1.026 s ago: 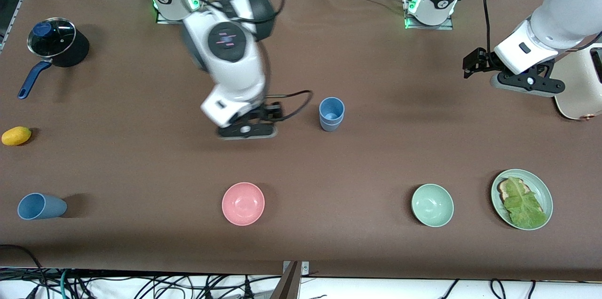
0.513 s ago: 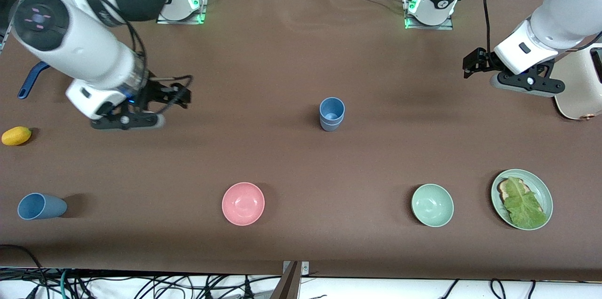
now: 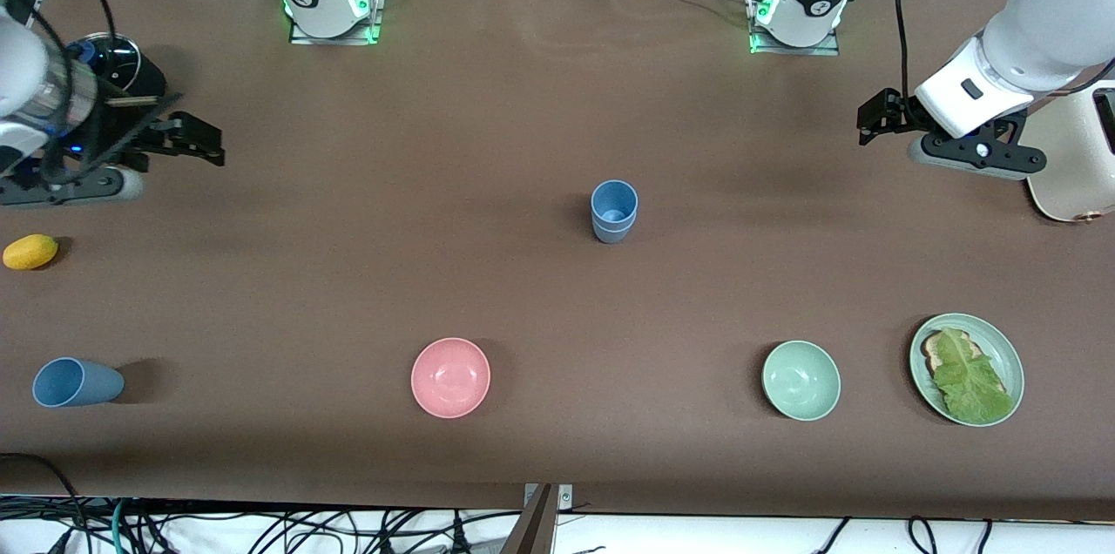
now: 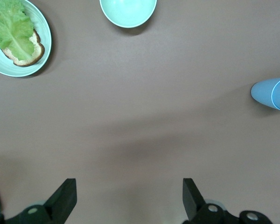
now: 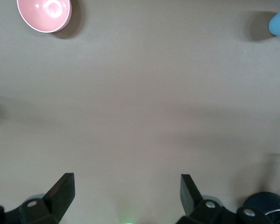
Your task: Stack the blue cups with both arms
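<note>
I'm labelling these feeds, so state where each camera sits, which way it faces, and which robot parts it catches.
Front view: high across the table, facing the bases; shows both arms, left gripper, right gripper, stacked blue cups.
Left wrist view: on the left wrist, looking down past the open fingers at the green bowl.
Right wrist view: on the right wrist, looking down past the open fingers at the pink bowl.
Shared: front and left wrist views both show the green bowl.
</note>
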